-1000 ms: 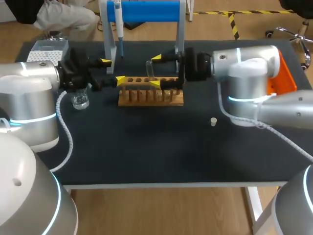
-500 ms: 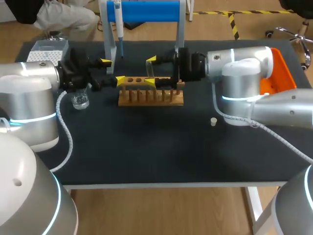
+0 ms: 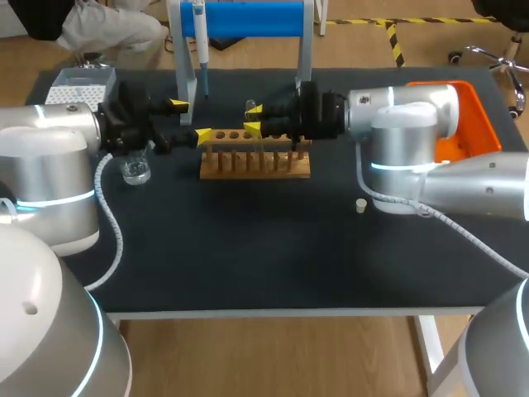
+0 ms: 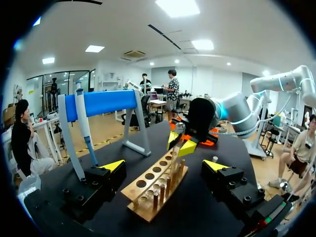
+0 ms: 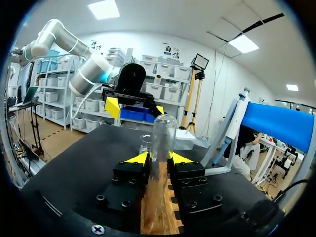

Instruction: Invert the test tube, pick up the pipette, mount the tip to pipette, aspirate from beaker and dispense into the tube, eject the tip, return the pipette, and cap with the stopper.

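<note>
**Right claw clamped on the tube, left claw spread at the rack's end**

Your right claw [image 5: 158, 159] is clamped on the test tube [image 5: 162, 131]. In the right wrist view both yellow tips press against the glass from opposite sides. The tube stands upright between them with its rounded end on top. Its lower part runs down between the black finger blocks toward the wooden rack [image 3: 254, 162] beneath, but you cannot tell whether it sits in a hole.

In the head view this claw reaches in from the right and sits over the middle of the rack.

Your left claw [image 3: 190, 120] has its fingers wide apart and grips nothing. It sits at the rack's left end. From its own wrist camera the rack runs out ahead, between and below the two yellow tips, with the right claw facing it further along.

Just behind the rack stands the pipette stand [image 3: 248, 18] with its blue crossbar. The pipette [image 3: 199, 37] hangs from the stand's left side, well apart from both claws.

A small glass beaker [image 3: 135, 170] rests on the bench [image 3: 264, 256] under the left arm, near the rack's left end. The white tip box [image 3: 79, 84] sits at the back left corner.

The pale stopper [image 3: 361, 205] lies alone on the dark surface in front of the right arm, well apart from the rack. An orange bin [image 3: 467, 124] shows behind that arm, at the bench's right edge.
</note>
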{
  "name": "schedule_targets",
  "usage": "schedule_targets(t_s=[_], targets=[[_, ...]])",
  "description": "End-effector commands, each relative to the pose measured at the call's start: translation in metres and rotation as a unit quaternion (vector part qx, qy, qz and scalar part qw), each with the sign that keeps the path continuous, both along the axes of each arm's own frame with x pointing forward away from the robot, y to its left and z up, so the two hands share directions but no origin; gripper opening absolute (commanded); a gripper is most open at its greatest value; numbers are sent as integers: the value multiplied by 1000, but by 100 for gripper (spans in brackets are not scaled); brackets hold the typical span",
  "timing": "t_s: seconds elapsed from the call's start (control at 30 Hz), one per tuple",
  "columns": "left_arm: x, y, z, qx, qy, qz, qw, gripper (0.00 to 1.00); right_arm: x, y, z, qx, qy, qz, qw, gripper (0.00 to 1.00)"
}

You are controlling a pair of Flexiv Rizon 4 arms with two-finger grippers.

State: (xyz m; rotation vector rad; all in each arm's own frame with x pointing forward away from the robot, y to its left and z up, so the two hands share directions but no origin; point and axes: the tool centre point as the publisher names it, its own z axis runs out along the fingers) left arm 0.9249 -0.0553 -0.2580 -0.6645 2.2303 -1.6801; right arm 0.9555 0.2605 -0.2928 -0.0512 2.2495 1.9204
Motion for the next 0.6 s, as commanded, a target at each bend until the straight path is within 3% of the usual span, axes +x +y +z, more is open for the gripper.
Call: schedule_targets(t_s=[0.03,0.6], targets=[[-1,-1,0,0,-1,1,1000,100,1,1,-2,6,5,-4,1000,0],[-1,-1,0,0,-1,1,1000,100,3,-7,-1,41,52,-27,997,0]])
